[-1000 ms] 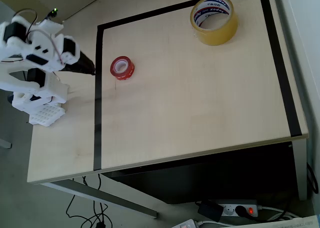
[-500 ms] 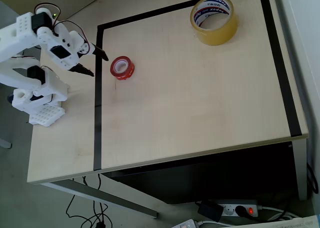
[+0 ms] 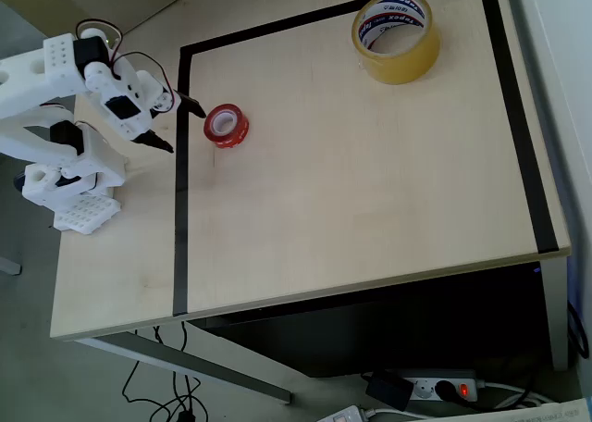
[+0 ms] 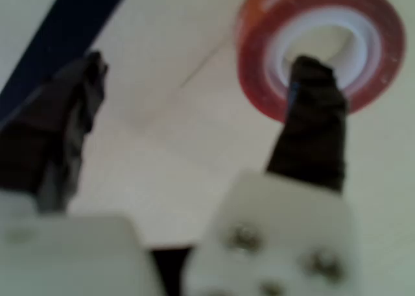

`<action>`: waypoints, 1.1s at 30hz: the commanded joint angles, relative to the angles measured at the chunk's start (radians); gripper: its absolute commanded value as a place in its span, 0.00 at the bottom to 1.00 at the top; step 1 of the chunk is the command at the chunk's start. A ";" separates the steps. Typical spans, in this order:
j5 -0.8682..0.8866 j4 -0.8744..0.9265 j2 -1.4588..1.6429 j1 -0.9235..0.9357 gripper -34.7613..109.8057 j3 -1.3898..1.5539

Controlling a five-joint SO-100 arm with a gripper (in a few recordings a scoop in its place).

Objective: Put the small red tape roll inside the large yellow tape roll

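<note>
The small red tape roll (image 3: 227,126) lies flat on the pale wooden table, near the left black line; in the wrist view the small red tape roll (image 4: 321,46) fills the upper right. The large yellow tape roll (image 3: 396,35) lies flat at the far right corner. My gripper (image 3: 183,128) is open just left of the red roll, its black fingers spread wide with nothing between them. In the wrist view my gripper (image 4: 201,82) has one black fingertip (image 4: 311,82) in front of the roll's white core and the other fingertip (image 4: 91,69) well to the left.
A black tape line (image 3: 181,181) frames the work area on the table (image 3: 370,191). The arm's white base (image 3: 74,177) stands at the left edge. The table's front edge (image 3: 324,292) drops to cables and a power strip (image 3: 435,387) on the floor.
The arm has shifted slightly toward the red roll. The gripper opened and its fingers moved right, closer to the roll. Both rolls stayed put.
</note>
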 commanded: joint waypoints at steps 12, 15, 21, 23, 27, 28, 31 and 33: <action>-0.115 -0.173 -0.167 -0.008 0.44 0.003; -0.110 -0.198 -0.193 -0.018 0.44 -0.011; -0.086 -0.272 -0.258 -0.018 0.29 -0.034; -0.069 -0.296 -0.281 -0.012 0.24 -0.044; -0.063 -0.344 -0.293 0.000 0.24 -0.041; -0.060 -0.350 -0.291 0.003 0.24 -0.043; -0.060 -0.350 -0.259 0.020 0.24 -0.074; -0.060 -0.328 -0.222 0.040 0.24 -0.117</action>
